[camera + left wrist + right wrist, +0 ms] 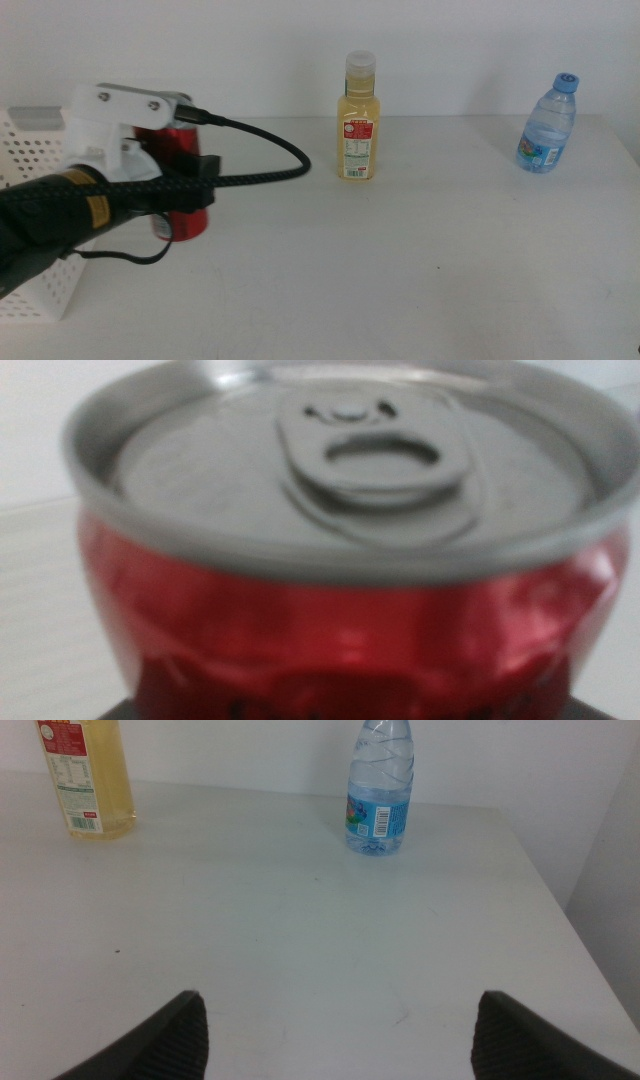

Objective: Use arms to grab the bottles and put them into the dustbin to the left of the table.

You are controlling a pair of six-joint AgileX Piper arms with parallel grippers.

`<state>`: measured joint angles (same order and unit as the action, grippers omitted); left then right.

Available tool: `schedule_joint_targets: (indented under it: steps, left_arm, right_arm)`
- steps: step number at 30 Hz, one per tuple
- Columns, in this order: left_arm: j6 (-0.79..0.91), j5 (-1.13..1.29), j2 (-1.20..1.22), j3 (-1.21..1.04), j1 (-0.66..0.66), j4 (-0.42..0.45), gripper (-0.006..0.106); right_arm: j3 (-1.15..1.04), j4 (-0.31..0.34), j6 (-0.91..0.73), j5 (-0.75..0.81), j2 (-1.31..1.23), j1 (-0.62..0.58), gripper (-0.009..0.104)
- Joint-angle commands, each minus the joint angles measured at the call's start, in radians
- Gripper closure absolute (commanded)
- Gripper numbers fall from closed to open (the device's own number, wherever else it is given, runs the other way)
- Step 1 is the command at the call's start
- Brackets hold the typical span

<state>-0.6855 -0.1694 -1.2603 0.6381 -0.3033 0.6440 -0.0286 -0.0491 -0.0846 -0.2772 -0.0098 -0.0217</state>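
My left gripper [188,188] comes in from the left and is shut on the red can [186,224], beside the white dustbin [32,150]. The can [340,610] fills the left wrist view, silver top up, its red wall dented; the jaws themselves are hidden there. The yellow juice bottle [358,125] stands at the back middle of the table [400,270], and the clear water bottle [548,125] at the back right. My right gripper [340,1040] is open and empty over bare table, well short of the juice bottle [90,780] and the water bottle [380,795].
The left arm's black braided cable [270,150] loops over the table towards the juice bottle. The table's right edge [560,910] runs just past the water bottle. A white wall stands behind the table.
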Motion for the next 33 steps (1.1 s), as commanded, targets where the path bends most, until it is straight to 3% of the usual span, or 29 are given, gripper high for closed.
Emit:
schedule_joint_targets:
  steps: [1,4,9,14,24,33]
  left_arm:
    - [0.133,0.001,0.060,0.050,-0.003,-0.161,0.091]
    - [0.361,0.142,0.085,0.099,-0.003,-0.374,0.101]
    - [0.652,0.441,0.091,0.236,0.000,-0.586,0.105]
    - [0.737,0.714,0.076,0.421,0.050,-0.631,0.105]
    - [0.882,1.151,-0.082,0.754,0.282,-0.761,0.105]
    - [0.977,1.310,-0.230,0.933,0.465,-0.860,0.105]
  right_arm:
    - [0.009,0.006,-0.009,0.069,-0.027,0.005,0.025]
    - [0.009,0.006,-0.009,0.069,-0.027,0.005,0.025]
    - [0.009,0.006,-0.009,0.069,-0.027,0.005,0.025]
    - [0.009,0.006,-0.009,0.069,-0.027,0.005,0.025]
    - [0.009,0.006,-0.009,0.069,-0.027,0.005,0.025]
    - [0.009,0.006,-0.009,0.069,-0.027,0.005,0.025]
